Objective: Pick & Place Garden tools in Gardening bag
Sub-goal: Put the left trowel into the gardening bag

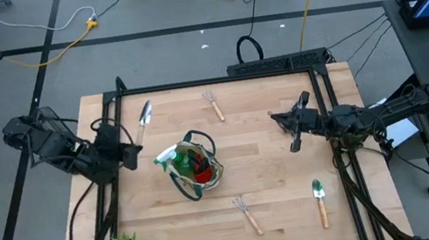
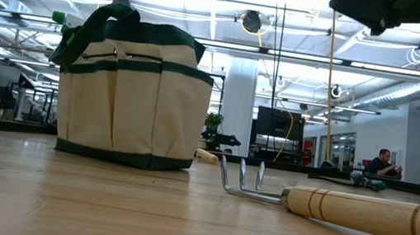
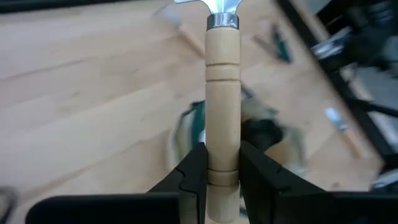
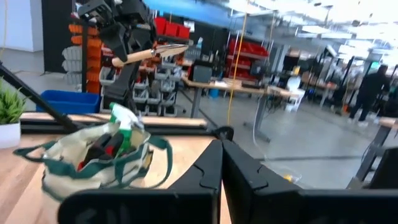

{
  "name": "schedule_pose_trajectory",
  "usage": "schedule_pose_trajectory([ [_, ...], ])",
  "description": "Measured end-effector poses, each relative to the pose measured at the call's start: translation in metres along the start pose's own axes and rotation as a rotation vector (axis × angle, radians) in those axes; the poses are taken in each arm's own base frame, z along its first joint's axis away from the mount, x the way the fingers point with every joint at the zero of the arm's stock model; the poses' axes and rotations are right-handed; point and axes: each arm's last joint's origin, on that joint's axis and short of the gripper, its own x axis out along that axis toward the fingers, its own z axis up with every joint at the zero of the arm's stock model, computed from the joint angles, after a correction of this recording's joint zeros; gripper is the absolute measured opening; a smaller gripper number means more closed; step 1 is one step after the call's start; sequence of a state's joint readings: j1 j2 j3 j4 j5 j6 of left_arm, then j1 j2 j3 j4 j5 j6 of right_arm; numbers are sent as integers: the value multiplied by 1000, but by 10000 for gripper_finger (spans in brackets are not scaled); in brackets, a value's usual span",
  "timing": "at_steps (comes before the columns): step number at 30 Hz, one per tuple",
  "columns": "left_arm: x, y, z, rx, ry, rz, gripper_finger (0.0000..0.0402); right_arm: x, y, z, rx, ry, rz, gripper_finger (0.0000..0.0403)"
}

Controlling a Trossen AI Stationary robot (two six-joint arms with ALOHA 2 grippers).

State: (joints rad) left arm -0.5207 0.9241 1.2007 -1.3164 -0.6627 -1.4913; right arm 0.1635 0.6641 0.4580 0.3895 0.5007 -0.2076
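Nearest the low camera lies a wooden-handled rake (image 2: 346,209) on the counter (image 1: 272,171). Left end effector (image 3: 222,171) is clamped on a trowel (image 1: 145,115) — lifted just left of the bag (image 1: 196,167), which sits mid-counter. Right end effector (image 1: 292,130) hovers right of the bag, fingers together.

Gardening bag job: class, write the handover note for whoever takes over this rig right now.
Left gripper: shut on a wooden-handled trowel, held in the air left of the gardening bag.
Right gripper: shut, empty, waiting right of the bag.
Done: spray bottle and red-and-black items already in the bag.
Left: drop the trowel in; then the far rake, near rake and green trowel lying on the table.
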Motion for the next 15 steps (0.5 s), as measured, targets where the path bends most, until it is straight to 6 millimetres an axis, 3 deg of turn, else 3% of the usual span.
schedule_pose_trajectory([
  [15, 1, -44, 28, -37, -90, -398, 67, 14, 6, 9, -137, -147, -37, 0],
])
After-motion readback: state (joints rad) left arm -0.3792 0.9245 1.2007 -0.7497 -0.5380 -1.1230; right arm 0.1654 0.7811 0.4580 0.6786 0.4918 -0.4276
